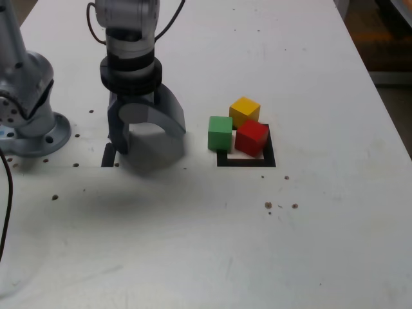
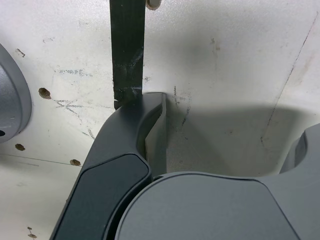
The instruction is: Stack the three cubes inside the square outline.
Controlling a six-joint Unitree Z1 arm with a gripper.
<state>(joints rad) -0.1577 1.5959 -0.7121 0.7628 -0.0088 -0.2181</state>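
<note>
White tabletop [image 1: 212,257], scuffed, dotted with small holes and specks; robot base [image 1: 29,122] at the exterior view's far left

Gripper [image 1: 149,143] pointing down at the bare surface, jaws spread wide, nothing between them; well apart from the cubes, to their left in the exterior view. One finger [image 2: 150,135] tipped right at the end of a black tape strip [image 2: 127,50] in the wrist view

Counted: three cubes, one of each colour. Green cube [image 1: 220,132], yellow cube [image 1: 244,111] and red cube [image 1: 252,138] bunched close together, none stacked. One square outline [image 1: 248,161]; red sitting skewed inside it, green on top of its left edge, yellow beyond its far side

Risks, as a judgement: cubes so tightly clustered that wide jaws coming down on one could nudge or tip its neighbours; red, resting skewed, likely to twist in the grip; a crooked base cube likely to topple any stack built on it
</note>
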